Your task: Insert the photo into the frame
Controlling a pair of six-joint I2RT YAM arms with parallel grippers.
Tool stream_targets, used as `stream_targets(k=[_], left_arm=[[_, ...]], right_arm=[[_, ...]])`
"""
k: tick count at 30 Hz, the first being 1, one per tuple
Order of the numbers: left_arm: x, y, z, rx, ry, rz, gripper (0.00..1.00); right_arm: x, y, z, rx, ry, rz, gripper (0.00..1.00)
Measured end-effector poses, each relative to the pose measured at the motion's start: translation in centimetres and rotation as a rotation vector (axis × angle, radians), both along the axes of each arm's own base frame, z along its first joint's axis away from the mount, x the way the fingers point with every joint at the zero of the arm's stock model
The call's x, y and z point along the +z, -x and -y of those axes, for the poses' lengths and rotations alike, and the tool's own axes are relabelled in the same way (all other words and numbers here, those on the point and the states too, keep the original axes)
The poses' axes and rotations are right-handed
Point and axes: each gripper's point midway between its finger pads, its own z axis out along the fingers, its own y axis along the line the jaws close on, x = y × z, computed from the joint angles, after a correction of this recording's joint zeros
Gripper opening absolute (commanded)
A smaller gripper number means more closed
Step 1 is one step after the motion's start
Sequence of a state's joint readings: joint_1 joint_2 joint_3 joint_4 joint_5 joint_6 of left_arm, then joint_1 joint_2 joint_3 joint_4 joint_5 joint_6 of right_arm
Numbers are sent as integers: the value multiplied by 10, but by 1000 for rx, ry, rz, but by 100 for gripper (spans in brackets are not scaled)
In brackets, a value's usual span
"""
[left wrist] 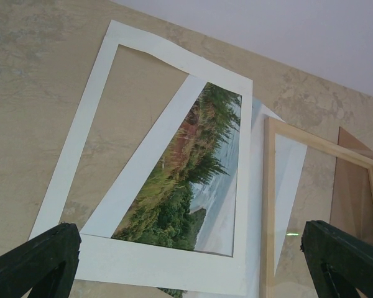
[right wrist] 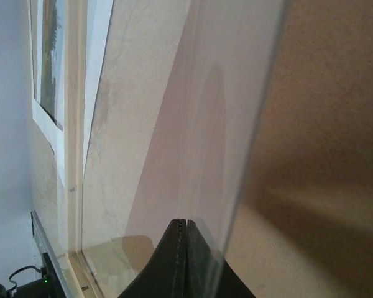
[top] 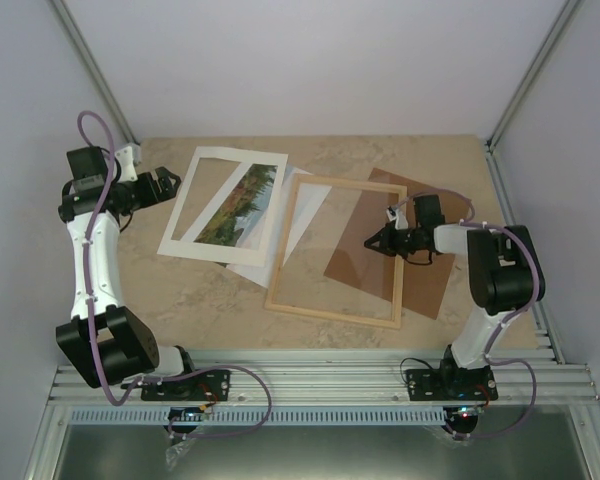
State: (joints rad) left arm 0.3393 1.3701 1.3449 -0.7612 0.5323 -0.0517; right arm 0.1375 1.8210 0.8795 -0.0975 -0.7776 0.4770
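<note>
Wooden frame lies flat in the middle of the worktop. At its 9 o'clock the photo lies slantwise under a white mat, outside the frame. Left tool hangs at the mat's 9 o'clock, fingers wide apart, holding nothing. Right tool, fingers pressed together, sits over the frame's 3 o'clock side, near a brown board.

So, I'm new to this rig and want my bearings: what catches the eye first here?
The colourful landscape photo lies askew under a white mat left of centre, with the open left gripper beside it. To the right lies the pale wooden frame, partly over a brown panel, with the shut right gripper above its right side.
</note>
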Motion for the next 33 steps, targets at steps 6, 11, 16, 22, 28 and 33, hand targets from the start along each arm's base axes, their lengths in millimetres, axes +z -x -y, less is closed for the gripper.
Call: stream_targets(k=[6,11,16,22,28,33], left_arm=[[-1,0,0,0,0,-1,100],[-5,0,0,0,2,-8,99],[-7,-1,-1,0,4,-13,99],[-7,-1,-1,1,4,-14,99],[-8,-1,-1,2,2,-16,100],[-9,-2,-1,1,1,-18,99]], right_arm=[[9,2,0,-24,-30,-30,1],[20,3,-1,-33,-47,-33,1],[19,6,0,-34,-43,-48,1],[16,7,6,-42,-37,-64,1],[15,9,7,-37,-29,-65,1],[17,9,7,-27,-23,-62,1]])
